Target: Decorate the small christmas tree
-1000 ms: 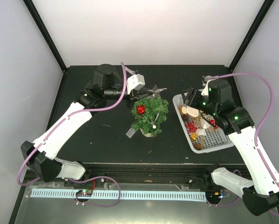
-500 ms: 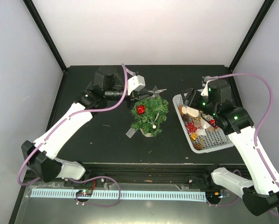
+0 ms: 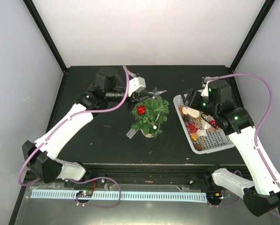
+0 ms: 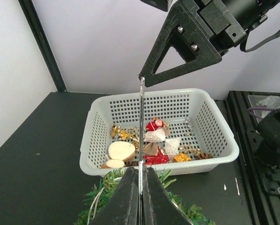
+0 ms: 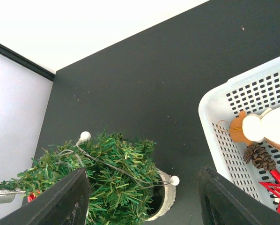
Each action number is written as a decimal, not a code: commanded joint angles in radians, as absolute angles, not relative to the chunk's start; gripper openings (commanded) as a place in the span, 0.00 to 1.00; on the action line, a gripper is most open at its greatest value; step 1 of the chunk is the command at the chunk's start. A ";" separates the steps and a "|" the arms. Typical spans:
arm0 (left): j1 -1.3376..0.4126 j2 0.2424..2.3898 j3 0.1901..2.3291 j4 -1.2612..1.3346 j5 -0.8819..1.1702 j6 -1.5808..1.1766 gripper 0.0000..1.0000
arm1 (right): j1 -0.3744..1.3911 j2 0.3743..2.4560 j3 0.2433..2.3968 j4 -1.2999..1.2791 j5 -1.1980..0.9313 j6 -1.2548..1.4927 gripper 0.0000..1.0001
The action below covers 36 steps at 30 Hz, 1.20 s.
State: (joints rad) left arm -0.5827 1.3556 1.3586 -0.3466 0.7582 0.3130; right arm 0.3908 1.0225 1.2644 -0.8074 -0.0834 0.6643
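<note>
My left pincer (image 4: 140, 187), clamped on the star (image 3: 155, 92), hovers over the tree (image 3: 150, 116); next I seat it. My right pincer (image 5: 142, 199) is open.

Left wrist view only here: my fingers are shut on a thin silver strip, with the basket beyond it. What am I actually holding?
Observer: From the top view it is a silver star, edge-on to your camera, in the left gripper by the tip of the tree.
Operator: Anything hung on the tree yet?
Observer: Yes, a red gift ornament sits on its left side, and there is a string with white beads.
Operator: Where is the right arm?
Observer: The right gripper hovers at the far left corner of the basket. Its fingers are open with nothing between them.
</note>
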 commanded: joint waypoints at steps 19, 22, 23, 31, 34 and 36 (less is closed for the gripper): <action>-0.567 1.338 1.439 -0.332 0.760 0.313 0.02 | 0.385 1.051 1.282 -0.773 -0.108 0.669 0.64; -0.567 1.340 1.436 -0.329 0.762 0.310 0.02 | 0.385 1.048 1.279 -0.777 -0.108 0.667 0.64; -0.567 1.341 1.435 -0.329 0.763 0.309 0.02 | 0.385 1.047 1.277 -0.776 -0.107 0.669 0.64; -0.567 1.337 1.418 -0.327 0.764 0.310 0.02 | 0.385 1.046 1.270 -0.772 -0.109 0.672 0.64; -0.568 1.337 1.405 -0.321 0.762 0.313 0.02 | 0.385 1.047 1.270 -0.771 -0.110 0.672 0.64; -0.566 1.336 1.400 -0.319 0.762 0.313 0.02 | 0.385 1.048 1.270 -0.772 -0.110 0.672 0.64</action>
State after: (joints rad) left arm -0.5751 1.3548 1.4040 -0.3458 0.7586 0.3115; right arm 0.3908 1.0485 1.2644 -0.7921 -0.1017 0.6643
